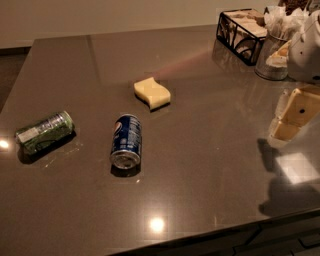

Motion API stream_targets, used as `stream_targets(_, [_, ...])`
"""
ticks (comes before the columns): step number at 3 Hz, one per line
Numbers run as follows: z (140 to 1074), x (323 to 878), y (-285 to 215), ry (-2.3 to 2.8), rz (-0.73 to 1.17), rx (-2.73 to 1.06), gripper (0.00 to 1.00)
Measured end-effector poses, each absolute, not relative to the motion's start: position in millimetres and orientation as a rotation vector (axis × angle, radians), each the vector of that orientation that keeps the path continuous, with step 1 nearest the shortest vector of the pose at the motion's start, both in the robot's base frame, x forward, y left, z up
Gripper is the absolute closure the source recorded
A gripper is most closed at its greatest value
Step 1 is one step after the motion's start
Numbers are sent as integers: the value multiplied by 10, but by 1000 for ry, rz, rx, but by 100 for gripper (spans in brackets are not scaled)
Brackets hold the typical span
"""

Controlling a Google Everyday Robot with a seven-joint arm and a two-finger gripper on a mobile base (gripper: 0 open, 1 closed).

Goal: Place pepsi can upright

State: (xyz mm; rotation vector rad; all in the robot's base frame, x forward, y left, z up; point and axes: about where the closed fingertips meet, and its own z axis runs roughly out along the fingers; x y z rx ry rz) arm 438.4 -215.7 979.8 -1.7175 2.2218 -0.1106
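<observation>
Across nearly the whole view lies a dark grey-brown countertop [210, 165], glossy enough to throw back 2 small round lights near its front and left edges and a pale square patch on the right. Behind it runs a plain pale wall [125, 15], and a strip of dark floor [10, 65] shows past the counter's left edge.

At the far right corner stands a black wire basket [241, 28] with paper packets in it. Just beside it is a metal cup [272, 57] stuffed with white napkins. A white rounded object [307, 50] sits at the right edge, touching or overlapping the cup; it may be part of the robot, but the view is too poor there to be sure.

Below it, the cream-coloured gripper [292, 117] hangs over the right side of the counter, well apart from both cans, with a dark shadow under it. It grips nothing that can be seen, and whether it is spread or pressed together cannot be told.

The pepsi can [126, 141] lies on its side left of centre, silver end facing the front edge, with bare counter between it and the gripper. A green can [45, 131] lies on its side near the left edge, apart from the blue 1. A wavy yellow sponge [152, 93] rests flat just behind the pepsi can, not touching it.
</observation>
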Motion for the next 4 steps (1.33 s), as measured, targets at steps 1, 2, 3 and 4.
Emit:
stream_targets(1, [9798,4384,-2157,2222,-111,-1717,0])
stream_targets(2, [9831,4408,-2177,2208,-85,-1712,0])
stream_targets(3, [9867,4523,-2086,2190,68,-1708,0])
stream_targets(4, [9951,4573,-1796,2157,261,-1664,0])
